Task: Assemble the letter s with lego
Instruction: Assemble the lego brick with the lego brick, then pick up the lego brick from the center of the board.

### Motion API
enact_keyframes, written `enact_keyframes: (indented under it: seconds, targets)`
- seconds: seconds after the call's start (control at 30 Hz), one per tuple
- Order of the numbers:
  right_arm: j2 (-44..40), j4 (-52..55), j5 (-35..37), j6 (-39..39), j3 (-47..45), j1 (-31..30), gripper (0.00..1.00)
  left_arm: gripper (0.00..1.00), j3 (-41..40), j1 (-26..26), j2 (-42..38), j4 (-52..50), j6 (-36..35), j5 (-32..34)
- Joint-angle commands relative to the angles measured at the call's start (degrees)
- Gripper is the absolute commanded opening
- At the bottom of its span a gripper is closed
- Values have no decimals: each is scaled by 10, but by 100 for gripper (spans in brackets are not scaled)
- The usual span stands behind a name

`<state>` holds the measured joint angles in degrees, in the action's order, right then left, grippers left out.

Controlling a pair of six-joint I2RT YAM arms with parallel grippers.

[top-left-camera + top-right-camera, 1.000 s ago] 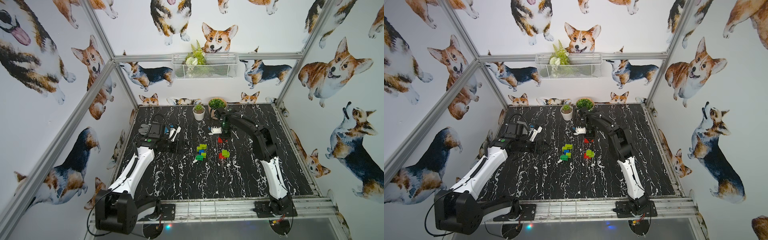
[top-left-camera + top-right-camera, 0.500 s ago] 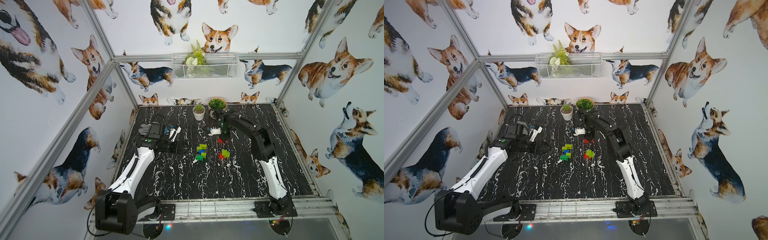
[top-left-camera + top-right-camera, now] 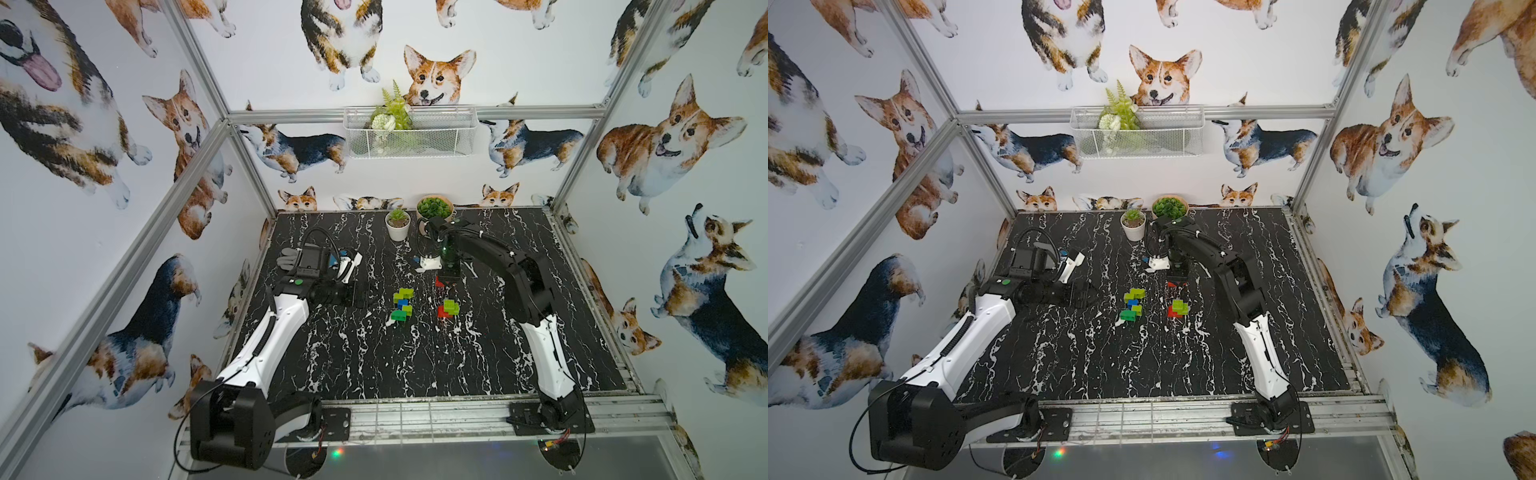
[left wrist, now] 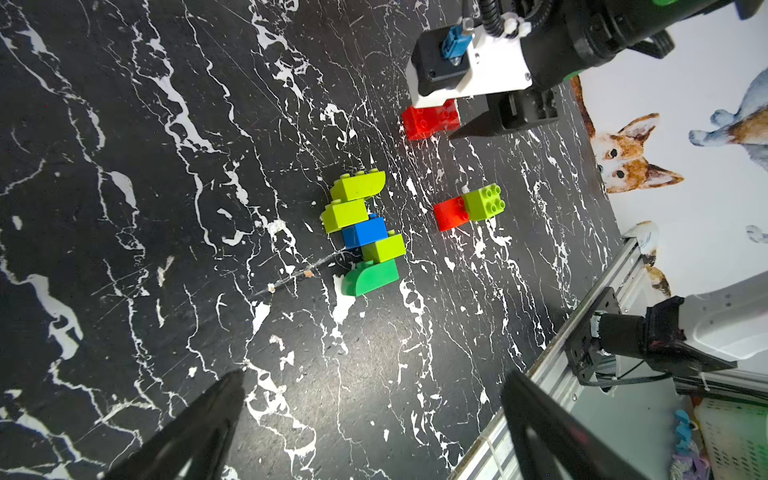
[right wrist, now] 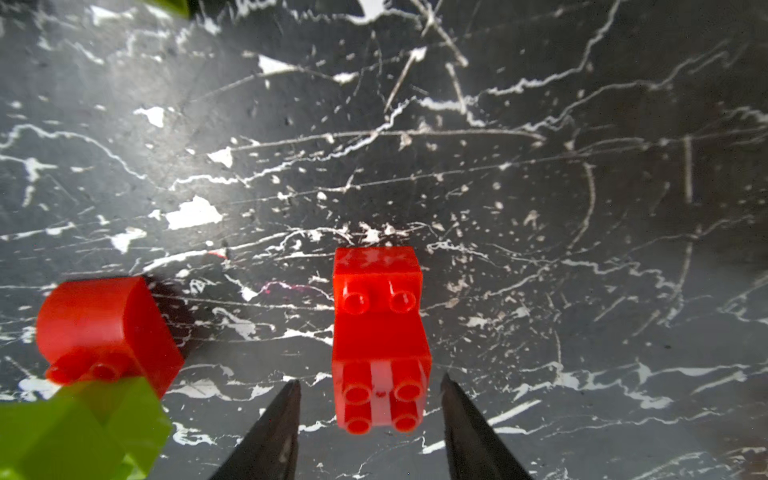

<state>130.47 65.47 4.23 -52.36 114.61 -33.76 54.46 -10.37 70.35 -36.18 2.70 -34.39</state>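
Calling the back wall with the plants 12 o'clock: the lego is all sitting around the middle of the black marble table (image 3: 415,365), in three clumps. The stack (image 3: 403,305) is lying dead centre as a zigzag chain running 12 to 6: lime, lime, blue, lime, then dark green at the 6 o'clock end, and it is showing clearest in the left wrist view (image 4: 363,232). At 3 o'clock of it, near but apart, the red-and-lime clump (image 3: 448,308) is sitting with a lime brick studs up and a red one joined to its side. At 12 o'clock of that clump the red pair (image 3: 440,282), two red bricks joined together, is resting on the table. The right gripper (image 5: 371,379) is pointing down right at this red pair, jaws standing partly apart. Its fingers (image 5: 270,432) are flanking the bricks with a sliver of table showing on each side, so it is gripping nothing. The left gripper (image 4: 374,376) is sitting low at 9 o'clock of the stack and apart from it, jaws spread wide and holding nothing, both fingers framing bare table; can't tell if it is touching the surface. Two plant pots (image 3: 397,226) are standing at the 12 o'clock edge
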Motion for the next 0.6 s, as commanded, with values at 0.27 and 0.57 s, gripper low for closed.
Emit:
enact_keyframes:
  seconds: [0.27, 0.57]
  targets:
    - [-65, -68, -38, 2, -75, 25, 68, 100, 23, -11, 32, 47, 40, -25]
    - [-95, -141, -144, 27, -126, 39, 69, 100, 47, -35, 60, 56, 49, -19]
